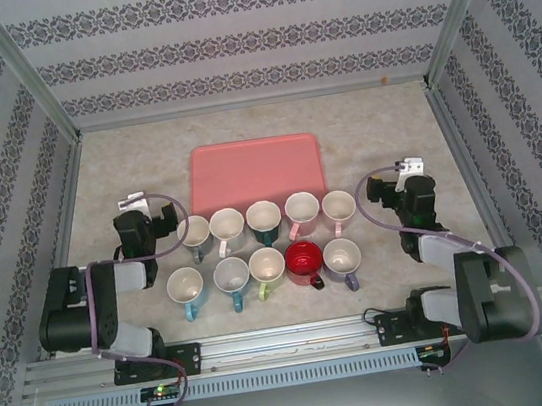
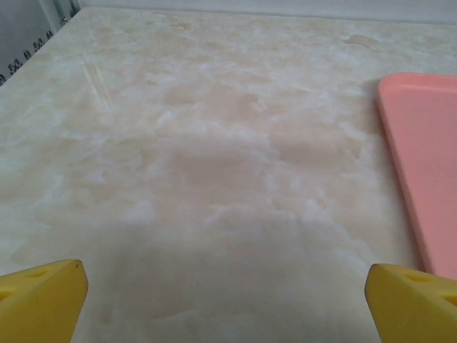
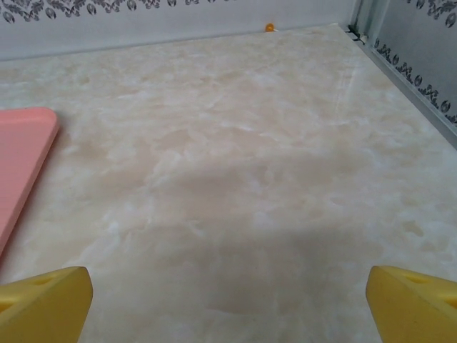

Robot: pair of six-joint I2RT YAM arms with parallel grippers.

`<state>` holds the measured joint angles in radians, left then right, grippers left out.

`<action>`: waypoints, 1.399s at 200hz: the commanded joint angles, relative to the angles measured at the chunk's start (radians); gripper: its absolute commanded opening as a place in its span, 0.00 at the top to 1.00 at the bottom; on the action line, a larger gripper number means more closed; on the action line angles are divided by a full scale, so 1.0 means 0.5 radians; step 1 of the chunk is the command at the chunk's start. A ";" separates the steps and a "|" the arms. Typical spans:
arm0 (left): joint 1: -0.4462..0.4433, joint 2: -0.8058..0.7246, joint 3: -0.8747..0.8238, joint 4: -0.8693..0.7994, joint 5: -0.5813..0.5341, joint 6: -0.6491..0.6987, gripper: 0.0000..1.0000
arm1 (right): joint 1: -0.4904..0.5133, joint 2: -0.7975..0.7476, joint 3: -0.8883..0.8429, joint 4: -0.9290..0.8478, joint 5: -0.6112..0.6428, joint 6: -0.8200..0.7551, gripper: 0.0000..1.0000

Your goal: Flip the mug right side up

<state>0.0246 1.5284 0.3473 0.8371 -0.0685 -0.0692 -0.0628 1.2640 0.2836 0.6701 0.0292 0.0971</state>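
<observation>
Yellow-tipped, the left gripper stands spread wide over bare table, left of the mugs. Red mug sits fourth in the front row, near the pink tray; the right gripper, beyond, is spread too, empty.

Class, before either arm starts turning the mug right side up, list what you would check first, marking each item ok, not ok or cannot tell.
1. Left gripper open: ok, jaws wide, nothing between them.
2. Right gripper open: ok, likewise holding nothing.
3. Upside-down mug identified: cannot tell for sure; the red mug looks upright, its open rim up.
4. Room around the red mug: not ok, neighbouring mugs crowd both sides.
5. Handle reachable: ok, its black handle points toward the arms.
</observation>
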 commanded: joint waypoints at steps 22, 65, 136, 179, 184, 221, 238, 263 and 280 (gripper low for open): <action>-0.048 0.115 0.031 0.290 -0.082 0.062 0.00 | -0.050 0.216 0.034 0.472 -0.122 0.085 0.02; -0.049 0.116 0.032 0.287 -0.082 0.059 0.00 | 0.110 0.553 0.028 0.830 -0.075 -0.091 0.02; -0.048 0.103 -0.038 0.397 -0.064 0.058 0.00 | 0.175 0.498 0.196 0.474 0.030 -0.153 0.02; -0.015 0.108 0.045 0.249 0.002 0.035 0.00 | 0.171 0.498 0.199 0.470 0.024 -0.149 0.02; -0.014 0.107 0.042 0.249 0.002 0.036 0.00 | 0.172 0.497 0.200 0.469 0.022 -0.148 0.02; -0.034 0.110 0.017 0.308 -0.030 0.054 0.00 | 0.170 0.497 0.200 0.468 0.022 -0.148 0.02; -0.032 0.113 -0.020 0.387 0.002 0.068 0.00 | 0.172 0.497 0.200 0.469 0.023 -0.148 0.02; -0.037 0.113 0.013 0.326 0.016 0.075 0.00 | 0.172 0.496 0.198 0.467 0.021 -0.151 0.02; -0.037 0.110 0.065 0.219 0.101 0.105 0.00 | 0.172 0.497 0.200 0.467 0.023 -0.151 0.02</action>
<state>0.0082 1.5822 0.3500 0.9680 -0.0727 -0.0513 0.0238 1.5196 0.3756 0.8940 0.0292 0.0261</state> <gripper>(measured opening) 0.998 0.978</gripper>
